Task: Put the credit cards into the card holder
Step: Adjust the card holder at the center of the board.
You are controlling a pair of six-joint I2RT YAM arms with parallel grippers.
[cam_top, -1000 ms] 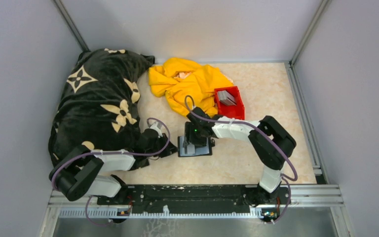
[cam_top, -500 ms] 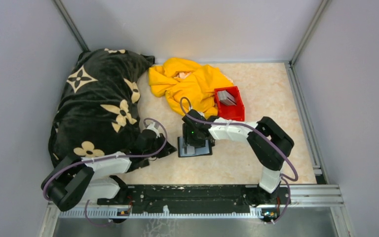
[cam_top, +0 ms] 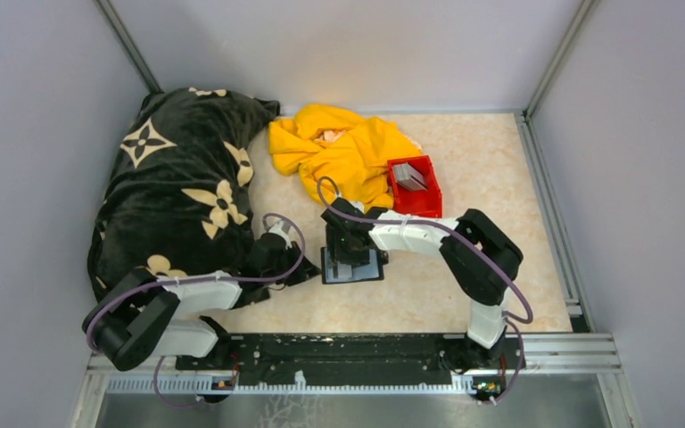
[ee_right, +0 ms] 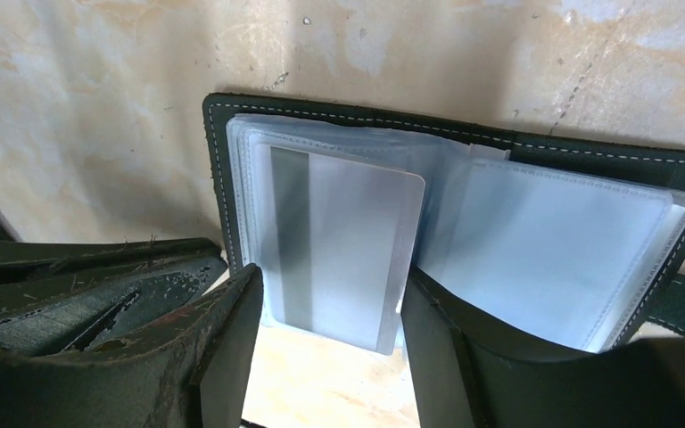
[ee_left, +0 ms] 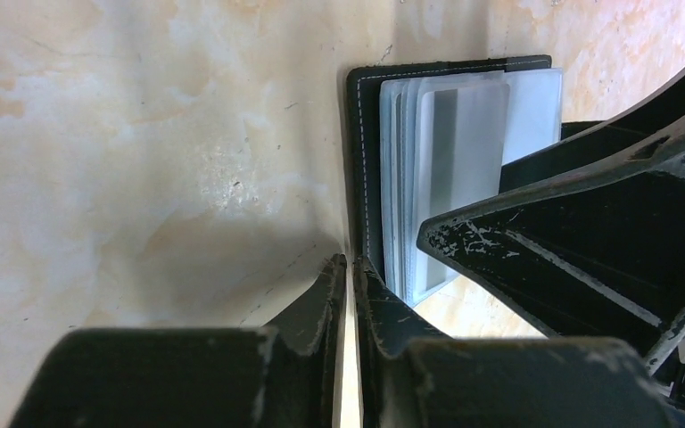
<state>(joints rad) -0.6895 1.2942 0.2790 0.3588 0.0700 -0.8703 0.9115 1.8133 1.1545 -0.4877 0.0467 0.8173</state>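
Worktop [cam_top: 464, 294]: pale marbled surface, walled on three sides.
Blanket [cam_top: 178, 178]: black with cream flowers, heaped over the far-left part; the left arm lies along its near edge.
Yellow garment [cam_top: 339, 152]: crumpled at the far middle, its right side touching the red bin.
Red bin [cam_top: 426, 198]: far right of centre, well apart from the card holder, with the credit cards [cam_top: 410, 176] leaning inside it as a grey stack.
In the way: from above, the right wrist covers much of the card holder. In the left wrist view a black finger of the right tool hides the holder's right part.
Card holder [ee_right: 553, 241]: lies open and flat at the worktop's middle, clear sleeves up, black stitched cover showing round them.
Card [ee_right: 343, 259]: a single grey one with a darker stripe lies on the left-hand sleeves. Its near end juts past the holder's edge (whether it sits inside a pocket I cannot tell).
Right tool [ee_right: 330, 283]: directly over the holder, spread wide, one finger just beside each long edge of the card; no clamp on it shows.
Left tool [ee_left: 350, 267]: low at the holder's left edge, fingers pinched almost together on the cover's corner, only a thin slit between them.
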